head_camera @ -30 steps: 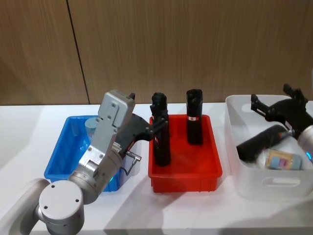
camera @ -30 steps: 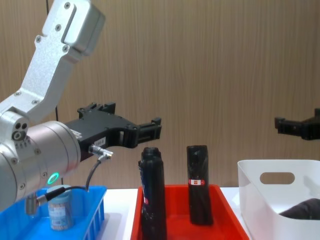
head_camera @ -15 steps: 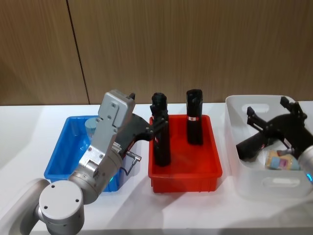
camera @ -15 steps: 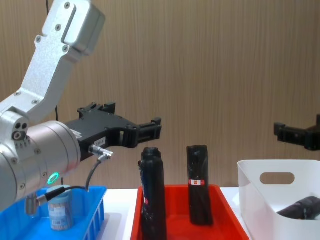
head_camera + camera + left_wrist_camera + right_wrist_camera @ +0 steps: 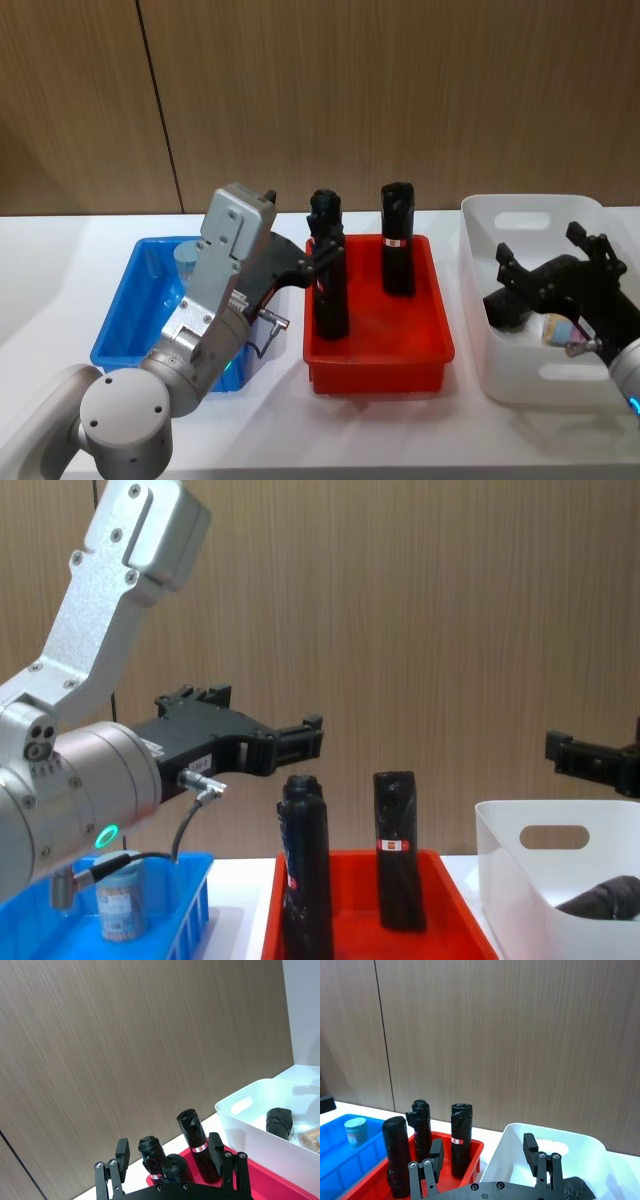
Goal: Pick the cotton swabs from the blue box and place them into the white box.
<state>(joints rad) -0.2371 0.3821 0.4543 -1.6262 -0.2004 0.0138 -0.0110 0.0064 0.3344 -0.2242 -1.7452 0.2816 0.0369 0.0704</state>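
Over the last second the right claw (image 5: 556,266) has drawn back from the far right part of the white box (image 5: 530,378) toward the near side. It now hangs lower in the head view, above the box's middle, covering more of the black bottle (image 5: 505,306) and the cotton swabs (image 5: 556,327) lying inside.

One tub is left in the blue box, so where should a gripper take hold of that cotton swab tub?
Grip the cotton swab tub around its round wall just under the flat lid, coming straight down. It stands upright at the blue box back corner, whose walls likely block a sideways approach.
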